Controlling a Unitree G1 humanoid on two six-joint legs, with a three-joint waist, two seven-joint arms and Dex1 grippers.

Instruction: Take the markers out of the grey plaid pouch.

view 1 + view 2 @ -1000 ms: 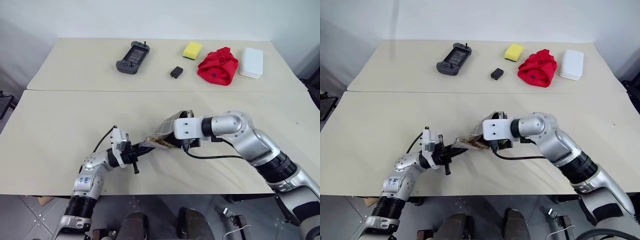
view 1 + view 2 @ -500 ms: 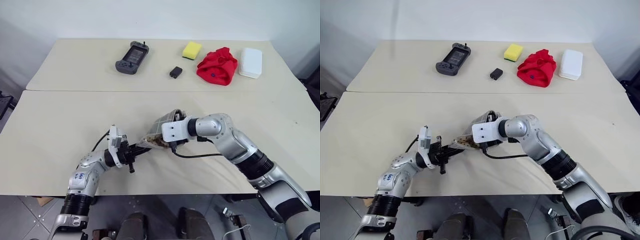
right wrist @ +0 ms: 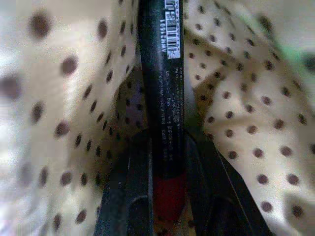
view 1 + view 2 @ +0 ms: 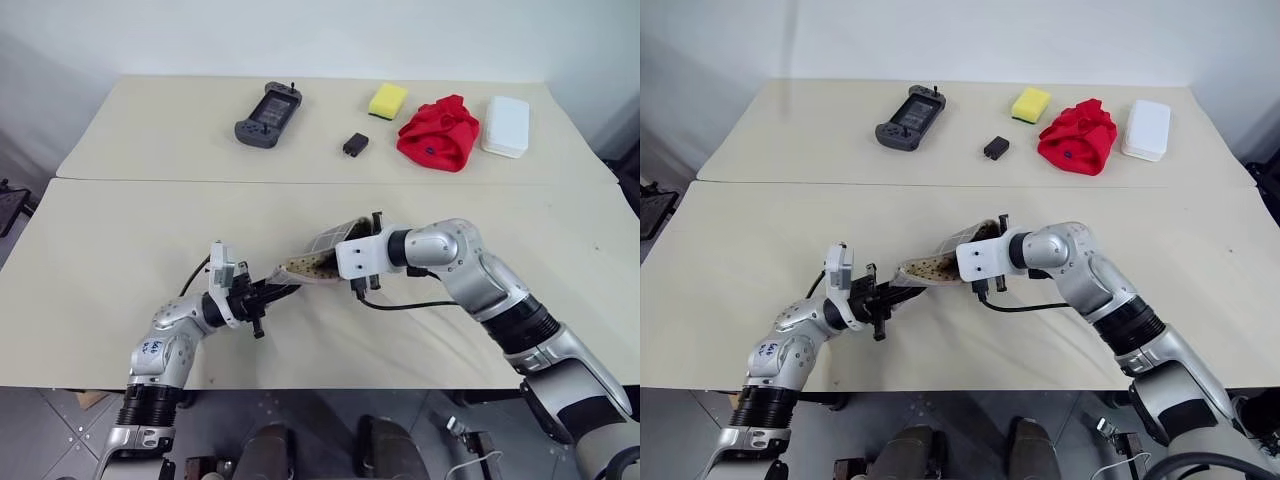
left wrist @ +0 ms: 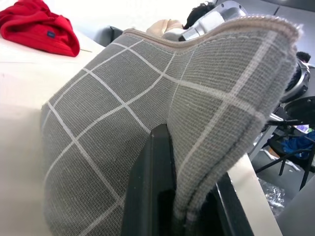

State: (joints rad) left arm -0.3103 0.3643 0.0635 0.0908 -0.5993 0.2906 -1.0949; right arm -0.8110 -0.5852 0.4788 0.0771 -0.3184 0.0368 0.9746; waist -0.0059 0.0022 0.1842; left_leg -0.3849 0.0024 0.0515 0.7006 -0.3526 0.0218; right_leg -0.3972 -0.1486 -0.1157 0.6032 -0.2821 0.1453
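- The grey plaid pouch (image 4: 322,255) was held lifted off the near table (image 4: 110,240), its lower edge pinched by the shut left gripper (image 4: 268,293).
- The right gripper (image 3: 165,196) was set inside the pouch mouth, fingers clamped on a black, red-ended marker (image 3: 162,98).
- Open tabletop was noted on both sides.

My left fingers (image 5: 150,187) are matt black plastic against the pouch (image 5: 147,113), a coarse woven grey cloth. Its lining (image 3: 246,123) is soft dotted fabric. The marker (image 3: 162,93) between my right fingers (image 3: 135,196) is smooth, glossy plastic.
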